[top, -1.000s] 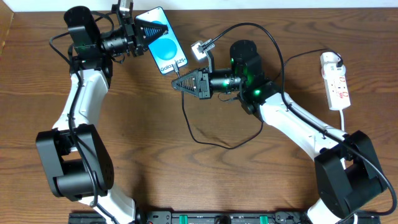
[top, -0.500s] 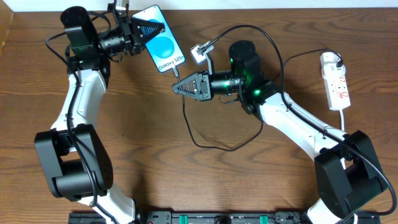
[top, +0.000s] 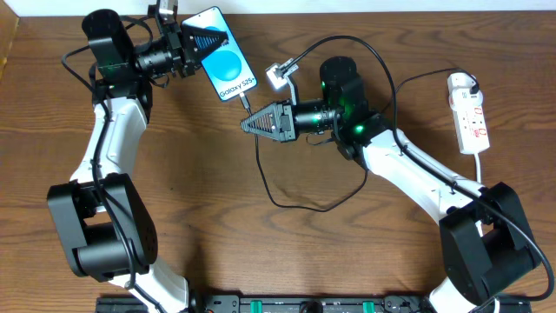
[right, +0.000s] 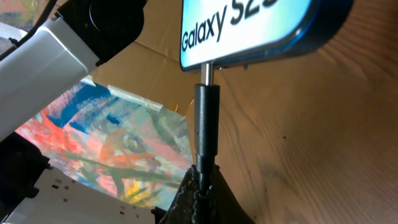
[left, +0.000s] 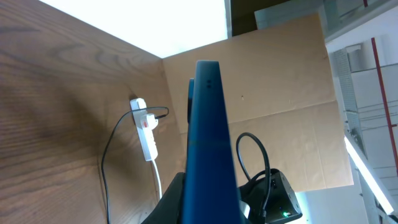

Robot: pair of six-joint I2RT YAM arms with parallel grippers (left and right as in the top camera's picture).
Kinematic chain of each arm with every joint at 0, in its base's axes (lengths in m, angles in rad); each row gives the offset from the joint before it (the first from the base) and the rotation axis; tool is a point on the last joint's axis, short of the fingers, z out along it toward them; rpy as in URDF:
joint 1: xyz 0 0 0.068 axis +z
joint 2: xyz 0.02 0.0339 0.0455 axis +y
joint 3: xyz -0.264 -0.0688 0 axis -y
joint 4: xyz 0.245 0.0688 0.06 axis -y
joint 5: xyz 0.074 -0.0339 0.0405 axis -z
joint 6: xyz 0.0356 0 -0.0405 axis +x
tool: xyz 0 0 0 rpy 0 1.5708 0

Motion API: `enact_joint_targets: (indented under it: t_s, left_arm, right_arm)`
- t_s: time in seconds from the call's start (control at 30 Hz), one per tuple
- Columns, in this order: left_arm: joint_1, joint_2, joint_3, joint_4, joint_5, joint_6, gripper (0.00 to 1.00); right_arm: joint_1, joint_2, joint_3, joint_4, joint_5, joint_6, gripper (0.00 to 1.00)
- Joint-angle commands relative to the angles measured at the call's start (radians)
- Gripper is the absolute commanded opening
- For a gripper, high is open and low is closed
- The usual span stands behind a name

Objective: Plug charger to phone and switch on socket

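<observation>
The phone (top: 228, 56), cyan screen with "Galaxy S25", is held off the table by my left gripper (top: 224, 38), which is shut on its upper end. In the left wrist view the phone (left: 208, 143) shows edge-on between the jaws. My right gripper (top: 246, 123) is shut on the charger's connector (right: 205, 124). The metal tip meets the phone's bottom edge (right: 249, 34). The black cable (top: 295, 196) loops over the table and runs up to a white plug in the socket (top: 467, 111), a white power strip at the right, also seen in the left wrist view (left: 144, 127).
A white cord (top: 482, 169) runs from the power strip toward the front right. A small white camera (top: 278, 71) sits on the right arm near the phone. Brown cardboard panels (left: 280, 93) stand beyond the table's far edge.
The left gripper and phone shifted slightly up and left a second ago, and have held still since. The right gripper keeps the connector at the phone's bottom edge.
</observation>
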Motion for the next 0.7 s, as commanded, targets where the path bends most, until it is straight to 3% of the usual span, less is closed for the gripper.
enact_joint_targets:
  t_s: [0.0, 0.67]
  left_arm:
    - [0.003, -0.013, -0.001, 0.011, 0.006, -0.002, 0.07]
    - [0.003, -0.013, -0.001, 0.011, 0.006, -0.003, 0.08]
  right_arm:
    - [0.000, -0.003, 0.016, -0.008, -0.025, 0.004, 0.01]
    - [0.000, -0.003, 0.016, -0.027, -0.015, 0.003, 0.01]
